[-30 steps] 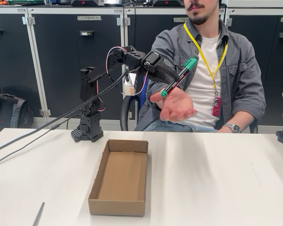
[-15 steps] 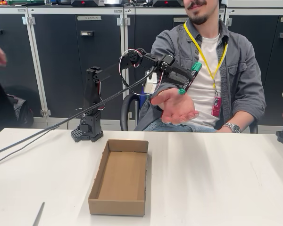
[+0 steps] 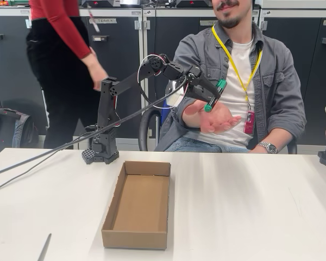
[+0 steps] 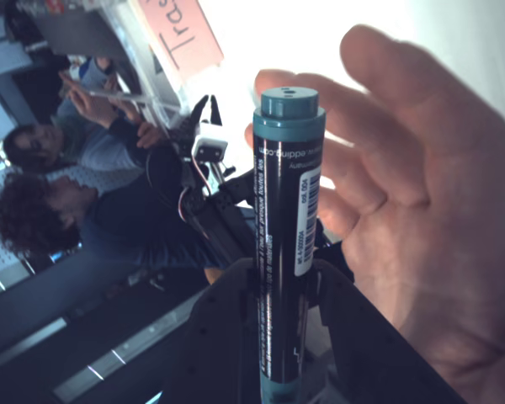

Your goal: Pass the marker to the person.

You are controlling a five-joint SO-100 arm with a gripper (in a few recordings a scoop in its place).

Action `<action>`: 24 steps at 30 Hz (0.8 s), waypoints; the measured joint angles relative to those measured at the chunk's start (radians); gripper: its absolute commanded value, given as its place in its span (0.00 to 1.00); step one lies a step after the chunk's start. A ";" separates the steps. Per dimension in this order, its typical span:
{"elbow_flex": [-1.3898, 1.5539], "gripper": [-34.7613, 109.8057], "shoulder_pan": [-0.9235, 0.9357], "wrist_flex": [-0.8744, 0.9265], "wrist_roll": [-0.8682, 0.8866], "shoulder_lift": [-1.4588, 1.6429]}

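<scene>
In the fixed view my gripper is shut on the marker, a green pen with a dark label, held tilted in the air behind the table. Its lower end hangs just above the open palm of the person, who sits in a grey overshirt with a yellow lanyard. I cannot tell whether pen and palm touch. In the wrist view the marker stands upright between the jaws of the gripper, with the person's hand spread close on its right.
An open cardboard box lies on the white table in front of the arm's base. A cable runs off to the left. A thin grey rod lies at the front left. Someone in a red top stands behind.
The arm has reached further right, and the marker's lower end has come close over the palm. The person's hand shifted right. Someone in red has walked in at the left.
</scene>
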 measured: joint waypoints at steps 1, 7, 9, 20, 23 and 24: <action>0.018 0.21 0.015 0.000 0.008 0.005; 0.061 0.21 0.054 -0.028 0.017 0.017; 0.063 0.21 0.054 -0.026 0.017 0.020; 0.063 0.21 0.051 -0.011 0.023 0.020; 0.069 0.21 0.051 -0.011 0.023 0.020; 0.069 0.21 0.051 -0.011 0.023 0.020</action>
